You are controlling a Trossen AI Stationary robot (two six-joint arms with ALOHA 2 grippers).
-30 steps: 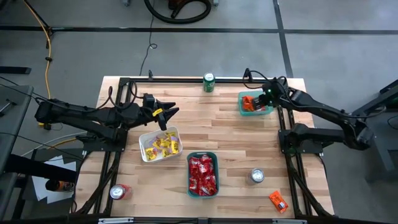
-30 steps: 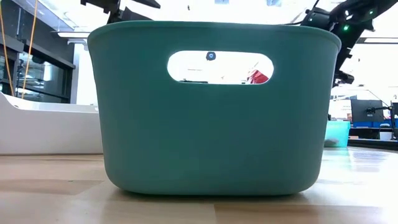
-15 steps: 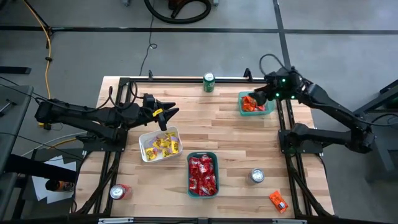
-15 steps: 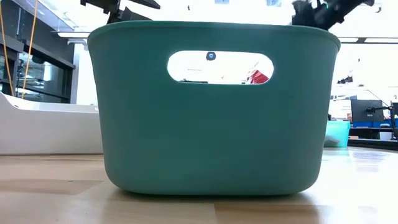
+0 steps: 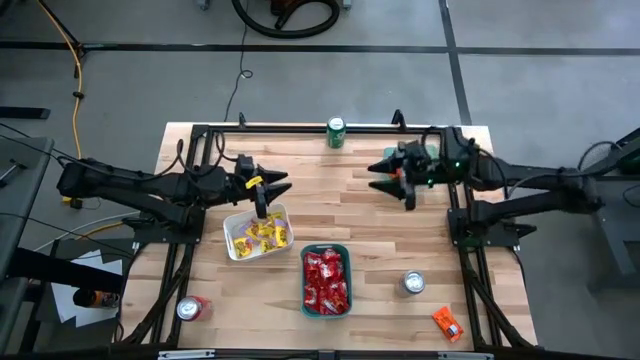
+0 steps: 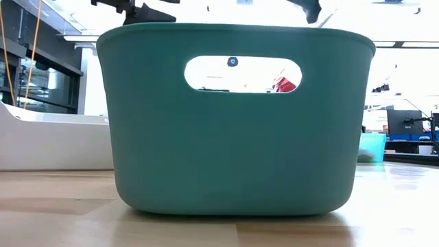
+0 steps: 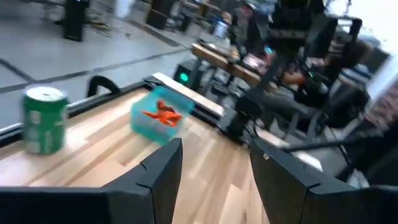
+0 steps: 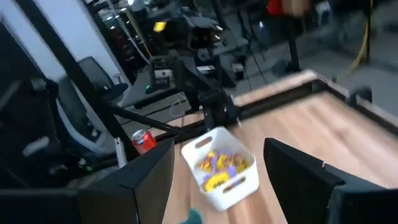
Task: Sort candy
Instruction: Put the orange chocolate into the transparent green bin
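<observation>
The candy lies sorted in trays: yellow packets in a white tray (image 5: 258, 232), red packets in a teal tray (image 5: 326, 279), orange ones in a small teal tray (image 7: 158, 115) at the far right. One orange packet (image 5: 448, 322) lies loose on the table's near right corner. My left gripper (image 5: 272, 190) hovers open above the white tray's far edge. My right gripper (image 5: 390, 185) hangs open and level over the table's far middle, pointing left. Neither holds anything.
A green can (image 5: 336, 131) stands at the far edge, a silver can (image 5: 412, 283) right of the red tray, and a red can (image 5: 192, 307) at the near left. The red-candy tray (image 6: 233, 116) fills the low view. Black frame rails run along both sides.
My right gripper has risen from the orange-candy tray and swung toward the table's middle, tipping from pointing down to about level. My left gripper has stayed in place and rolled a little about its own axis.
</observation>
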